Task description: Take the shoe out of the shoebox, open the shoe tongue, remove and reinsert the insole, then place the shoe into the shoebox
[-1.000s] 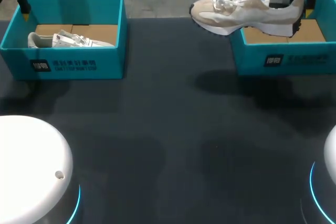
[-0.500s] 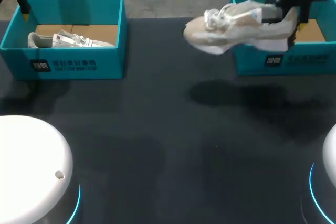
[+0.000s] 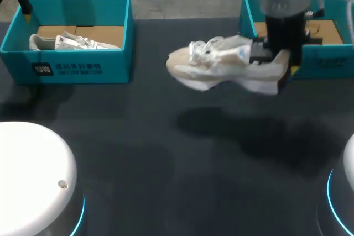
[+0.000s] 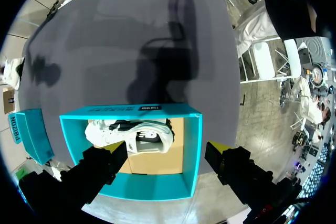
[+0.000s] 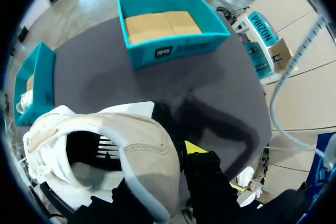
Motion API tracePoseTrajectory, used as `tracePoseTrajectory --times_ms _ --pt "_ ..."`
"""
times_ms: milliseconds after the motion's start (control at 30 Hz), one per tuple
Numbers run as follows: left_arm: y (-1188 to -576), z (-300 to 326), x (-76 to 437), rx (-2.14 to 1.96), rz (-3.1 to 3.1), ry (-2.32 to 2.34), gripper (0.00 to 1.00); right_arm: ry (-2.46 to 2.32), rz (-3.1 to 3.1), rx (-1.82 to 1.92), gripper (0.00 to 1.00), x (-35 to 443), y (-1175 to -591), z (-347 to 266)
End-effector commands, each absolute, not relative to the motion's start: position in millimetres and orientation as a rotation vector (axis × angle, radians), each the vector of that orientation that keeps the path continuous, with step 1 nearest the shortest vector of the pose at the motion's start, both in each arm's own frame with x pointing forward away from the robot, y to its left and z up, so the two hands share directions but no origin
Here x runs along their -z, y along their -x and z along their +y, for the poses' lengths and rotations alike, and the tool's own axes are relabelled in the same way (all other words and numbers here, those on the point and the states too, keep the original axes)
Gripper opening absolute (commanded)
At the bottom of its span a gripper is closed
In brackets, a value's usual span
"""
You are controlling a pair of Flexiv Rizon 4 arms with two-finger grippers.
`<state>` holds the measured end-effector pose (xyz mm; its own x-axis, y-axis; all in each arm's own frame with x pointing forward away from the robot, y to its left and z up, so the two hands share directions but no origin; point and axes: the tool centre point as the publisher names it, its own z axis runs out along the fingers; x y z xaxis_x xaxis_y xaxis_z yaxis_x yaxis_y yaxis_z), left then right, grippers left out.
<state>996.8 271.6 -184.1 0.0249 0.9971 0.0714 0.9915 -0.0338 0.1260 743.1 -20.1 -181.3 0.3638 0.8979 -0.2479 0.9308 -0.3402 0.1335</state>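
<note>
A beige shoe (image 3: 221,67) with white laces hangs above the dark table, toe pointing left. My right gripper (image 3: 282,62) is shut on its heel, just in front of the right teal shoebox (image 3: 326,53). From the right wrist, the heel collar (image 5: 142,156) sits between the fingers, one yellow tip (image 5: 194,148) outside it, and the right shoebox (image 5: 173,51) behind shows only its cardboard floor. My left gripper (image 3: 25,6) hangs open over the far left corner of the left teal shoebox (image 3: 72,67). A white shoe (image 4: 131,135) lies in that box (image 4: 191,150), below the open left gripper (image 4: 164,150).
The two teal boxes stand at the table's far left and far right. White round arm bases (image 3: 33,175) sit at the near corners. Dark tabletop (image 3: 166,153) lies between the boxes and the near edge.
My right arm has carried the beige shoe away from above the right shoebox, leftward, nearer and lower over the table. The left arm has kept still.
</note>
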Motion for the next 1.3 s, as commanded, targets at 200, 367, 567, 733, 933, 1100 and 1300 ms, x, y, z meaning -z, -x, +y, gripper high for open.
tracePoseTrajectory --times_ms 200,367,567,733,933,1100,1300 --pt "-996.0 271.5 183.7 -0.22 2.156 -2.219 1.0 -2.365 1.635 0.189 0.0 216.9 -707.6 34.8" --pt "-996.0 271.5 183.7 -0.22 2.156 -2.219 1.0 -2.361 1.687 0.175 0.0 231.2 -696.3 53.6" --pt "-996.0 271.5 183.7 -0.22 2.156 -2.219 1.0 -2.347 1.718 0.176 0.0 237.8 -692.3 60.7" --pt "-996.0 271.5 183.7 -0.22 2.156 -2.219 1.0 -2.347 1.718 0.176 0.0 237.8 -692.3 60.7" --pt "-996.0 271.5 183.7 -0.22 2.156 -2.219 1.0 -2.347 1.718 0.176 0.0 237.8 -692.3 60.7" --pt "-996.0 271.5 183.7 -0.22 2.156 -2.219 1.0 -2.347 1.718 0.176 0.0 237.8 -692.3 60.7" --pt "-996.0 271.5 183.7 -0.22 2.156 -2.219 1.0 -2.289 1.763 0.197 0.0 252.0 -682.1 72.2"
